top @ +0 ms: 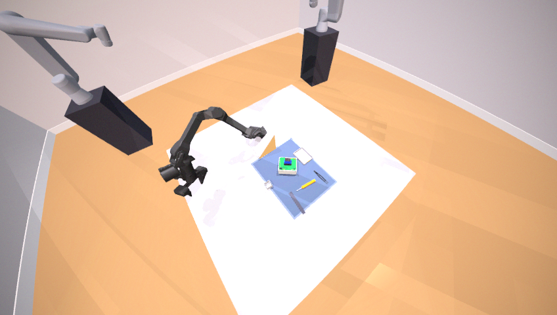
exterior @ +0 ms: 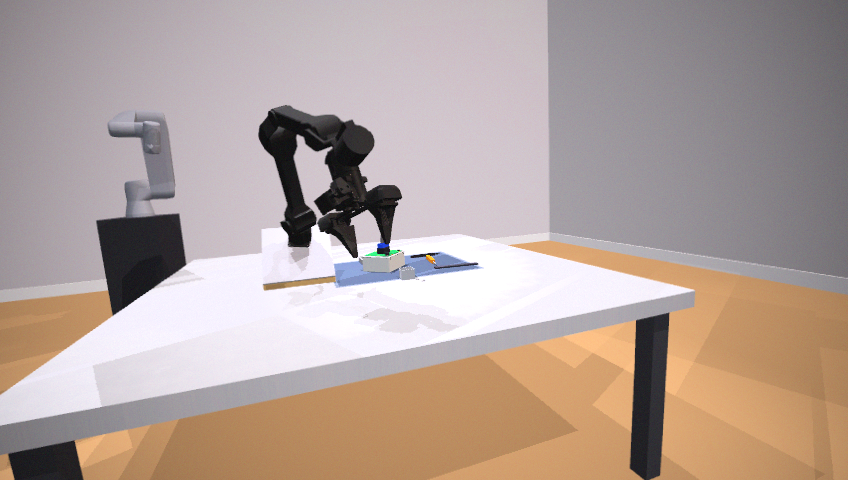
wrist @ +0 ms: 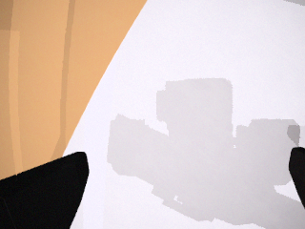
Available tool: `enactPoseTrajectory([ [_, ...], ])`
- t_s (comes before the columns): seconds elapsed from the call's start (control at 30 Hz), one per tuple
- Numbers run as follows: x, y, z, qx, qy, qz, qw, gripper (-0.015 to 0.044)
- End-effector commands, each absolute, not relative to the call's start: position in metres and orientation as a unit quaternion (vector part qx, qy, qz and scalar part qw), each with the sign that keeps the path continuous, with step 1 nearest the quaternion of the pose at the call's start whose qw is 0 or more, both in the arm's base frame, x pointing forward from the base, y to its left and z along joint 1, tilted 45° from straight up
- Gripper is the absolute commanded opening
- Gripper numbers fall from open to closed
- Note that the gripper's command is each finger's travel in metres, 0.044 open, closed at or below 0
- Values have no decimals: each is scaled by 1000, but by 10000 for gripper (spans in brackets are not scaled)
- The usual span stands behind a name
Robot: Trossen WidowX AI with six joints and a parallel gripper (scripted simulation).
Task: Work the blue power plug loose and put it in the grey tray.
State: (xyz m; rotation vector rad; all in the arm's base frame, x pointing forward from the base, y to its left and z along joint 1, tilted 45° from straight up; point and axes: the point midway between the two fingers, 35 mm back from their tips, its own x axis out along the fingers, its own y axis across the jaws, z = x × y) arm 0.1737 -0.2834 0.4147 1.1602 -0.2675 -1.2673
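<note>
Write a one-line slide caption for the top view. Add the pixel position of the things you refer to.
Open end effector [top: 187,191] [exterior: 370,249] [wrist: 193,163] well away from the blue plug [top: 287,162] [exterior: 383,245] on its board.

Plug [top: 287,163] [exterior: 382,246] on board [top: 287,167] [exterior: 374,253], tray [top: 311,161] beside, all on mat [top: 281,182] [exterior: 351,277]
</note>
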Motion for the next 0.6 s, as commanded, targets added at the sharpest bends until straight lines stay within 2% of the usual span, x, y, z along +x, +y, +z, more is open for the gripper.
enactPoseTrajectory([
  [0.0, 162, -281, 429, 505, -141, -558, 644, 430],
  [0.23, 180, -277, 413, 510, -106, -554, 649, 430],
  [0.57, 282, -218, 314, 525, 90, -522, 666, 430],
])
